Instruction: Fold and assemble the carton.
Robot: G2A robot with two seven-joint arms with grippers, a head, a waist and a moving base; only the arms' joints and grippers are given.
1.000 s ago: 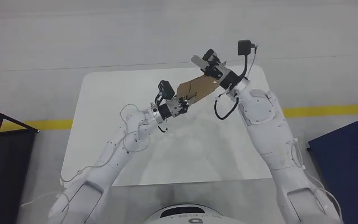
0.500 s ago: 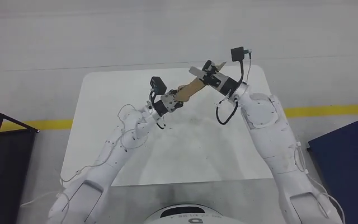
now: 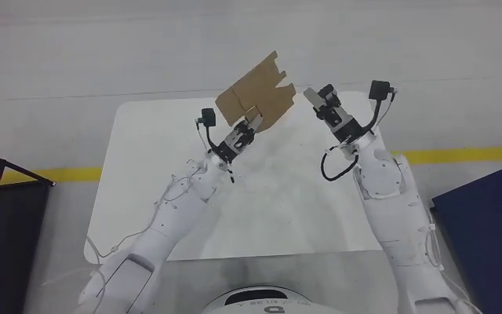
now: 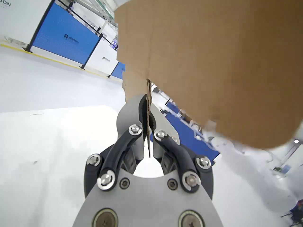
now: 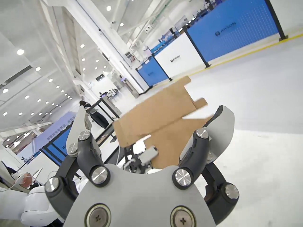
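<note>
A flat brown cardboard carton (image 3: 257, 93) is held up in the air over the far edge of the white table (image 3: 157, 173). My left gripper (image 3: 249, 125) is shut on the carton's lower edge; in the left wrist view the cardboard sheet (image 4: 208, 55) rises from between the closed fingers (image 4: 139, 112). My right gripper (image 3: 324, 99) stands open a little to the right of the carton, apart from it. The right wrist view looks past its spread fingers (image 5: 221, 119) at the carton (image 5: 163, 124) beyond.
The white table has bare surface (image 3: 274, 204) under both arms. A yellow floor line (image 3: 455, 155) runs past the table's sides. A dark blue object (image 3: 471, 212) sits on the floor at the right.
The right gripper drew back from the carton to the right. The left gripper swung the carton upward, so it now stands raised and spread above the table's far edge.
</note>
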